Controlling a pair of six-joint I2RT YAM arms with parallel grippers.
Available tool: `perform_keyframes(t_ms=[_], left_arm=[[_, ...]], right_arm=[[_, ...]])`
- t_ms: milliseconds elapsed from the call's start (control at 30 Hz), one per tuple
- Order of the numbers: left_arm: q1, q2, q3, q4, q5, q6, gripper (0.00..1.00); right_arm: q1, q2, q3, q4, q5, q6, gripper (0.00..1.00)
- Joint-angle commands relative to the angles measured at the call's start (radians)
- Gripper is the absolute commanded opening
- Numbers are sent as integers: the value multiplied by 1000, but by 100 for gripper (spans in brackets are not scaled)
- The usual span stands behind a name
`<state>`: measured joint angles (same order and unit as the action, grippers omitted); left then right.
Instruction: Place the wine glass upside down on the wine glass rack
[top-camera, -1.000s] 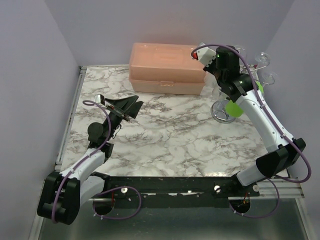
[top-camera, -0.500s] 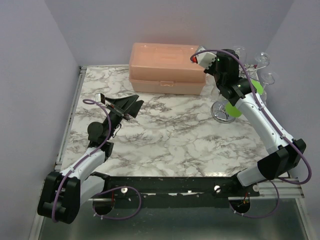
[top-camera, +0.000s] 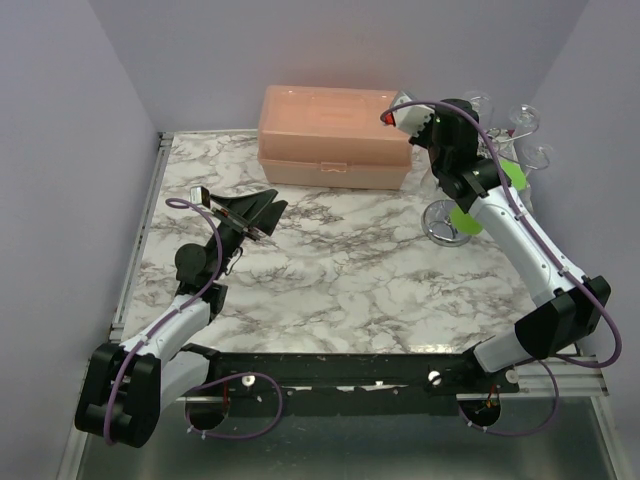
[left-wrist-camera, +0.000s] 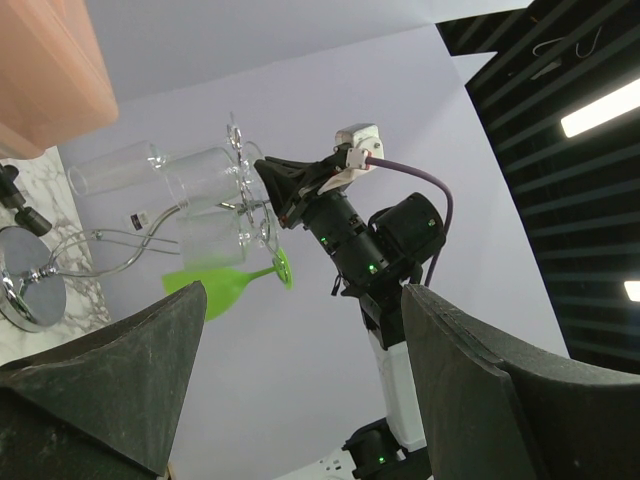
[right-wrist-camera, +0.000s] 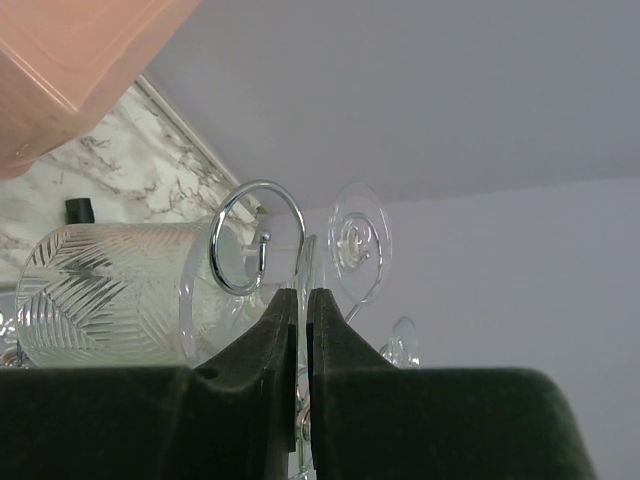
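Robot lab cell, folks: plain lilac walls (top-camera: 60, 150) box in a marble-print surface (top-camera: 340, 290), strip-lit black slatted ceiling (left-wrist-camera: 560, 60) overhead.

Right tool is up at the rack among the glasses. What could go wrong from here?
1. The right tool is shut on only a thin sliver of the wine glass beside a loop of the rack; whether it is hooked is unclear, so letting go may drop it.
2. A green glass and other clear glasses crowd the rack; a nudge may knock one off.
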<state>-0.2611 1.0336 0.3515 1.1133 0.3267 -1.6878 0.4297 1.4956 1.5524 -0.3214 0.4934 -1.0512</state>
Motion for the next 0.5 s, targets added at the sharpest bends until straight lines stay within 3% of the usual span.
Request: perform_keyframes(t_ms=[0,467], left_arm=[[6,-10,15,40,17,1,81],[8,-31,7,31,13,2,81]], right_arm=[[3,-22,15,124,-6,-44,0],[-2,0,13,185,-42,-81,0]])
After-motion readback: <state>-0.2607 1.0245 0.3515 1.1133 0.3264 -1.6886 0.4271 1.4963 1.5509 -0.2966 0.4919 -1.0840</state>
